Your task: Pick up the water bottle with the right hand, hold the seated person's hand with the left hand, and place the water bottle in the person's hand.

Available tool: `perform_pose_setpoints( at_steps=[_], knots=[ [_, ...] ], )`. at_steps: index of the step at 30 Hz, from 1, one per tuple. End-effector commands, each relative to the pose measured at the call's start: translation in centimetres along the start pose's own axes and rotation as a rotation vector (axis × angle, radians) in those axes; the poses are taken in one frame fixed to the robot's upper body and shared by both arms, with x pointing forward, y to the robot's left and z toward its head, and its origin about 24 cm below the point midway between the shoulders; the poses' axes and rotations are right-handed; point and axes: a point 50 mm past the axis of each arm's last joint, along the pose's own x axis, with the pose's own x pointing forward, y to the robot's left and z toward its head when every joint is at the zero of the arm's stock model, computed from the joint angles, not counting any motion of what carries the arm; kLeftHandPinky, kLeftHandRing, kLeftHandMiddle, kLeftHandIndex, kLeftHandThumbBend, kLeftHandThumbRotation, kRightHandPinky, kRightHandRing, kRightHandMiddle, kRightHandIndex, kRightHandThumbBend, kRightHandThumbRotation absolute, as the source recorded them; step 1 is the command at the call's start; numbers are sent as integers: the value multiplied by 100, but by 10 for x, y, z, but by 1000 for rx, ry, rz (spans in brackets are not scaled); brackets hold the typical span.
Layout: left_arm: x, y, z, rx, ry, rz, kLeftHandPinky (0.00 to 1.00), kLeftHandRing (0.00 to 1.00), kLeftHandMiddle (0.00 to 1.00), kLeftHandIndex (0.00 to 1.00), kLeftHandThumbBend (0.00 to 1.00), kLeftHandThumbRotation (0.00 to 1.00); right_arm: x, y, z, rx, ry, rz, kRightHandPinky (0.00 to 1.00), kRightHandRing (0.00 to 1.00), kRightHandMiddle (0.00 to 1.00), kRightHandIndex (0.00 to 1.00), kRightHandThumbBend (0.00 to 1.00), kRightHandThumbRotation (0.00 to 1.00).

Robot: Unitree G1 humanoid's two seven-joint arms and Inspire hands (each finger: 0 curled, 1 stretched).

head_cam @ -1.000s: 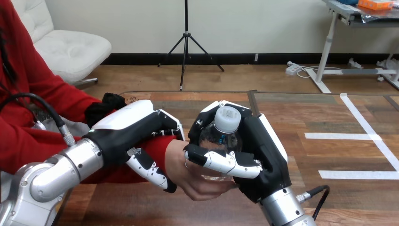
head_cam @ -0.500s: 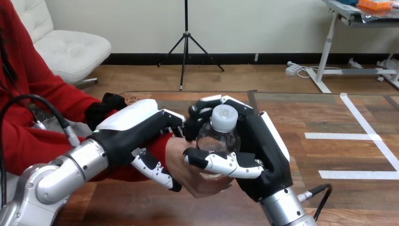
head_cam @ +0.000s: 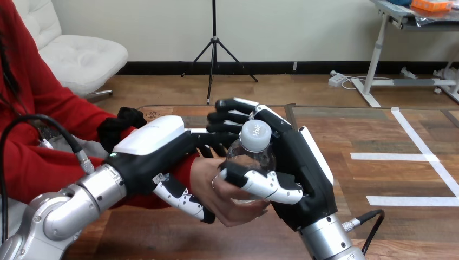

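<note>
L robot hand (head_cam: 157, 142) clasps person's wrist (head_cam: 190, 167) | R robot hand (head_cam: 304, 174) thumb round water bottle (head_cam: 252, 156) on person's hand (head_cam: 228, 209), fingers (head_cam: 233, 115) straight

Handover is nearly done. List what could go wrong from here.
The water bottle stands on the person's hand, whose fingers curl only round its base; if the right hand lets go, it may topple. The left hand, curled round the person's wrist, has fingers close to the right hand's, so withdrawing might knock them.
</note>
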Motion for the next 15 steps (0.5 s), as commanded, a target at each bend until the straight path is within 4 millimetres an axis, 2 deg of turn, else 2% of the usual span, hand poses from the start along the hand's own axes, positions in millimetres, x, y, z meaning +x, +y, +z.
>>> perform_pose_setpoints(
  at_steps=[1, 7, 15],
  knots=[
    [7, 11, 7, 43, -52, 46, 76, 83, 87, 90, 100, 38, 15, 6, 12, -25, -84, 45, 92, 90, 87, 88, 100, 44],
    [6, 10, 8, 59, -62, 59, 87, 91, 93, 95, 100, 38, 14, 5, 12, -58, -79, 36, 98, 97, 95, 97, 100, 51],
    [4, 11, 9, 81, -62, 66, 96, 98, 99, 99, 100, 41, 12, 4, 11, -90, -73, 12, 100, 100, 99, 100, 100, 57]
  ],
)
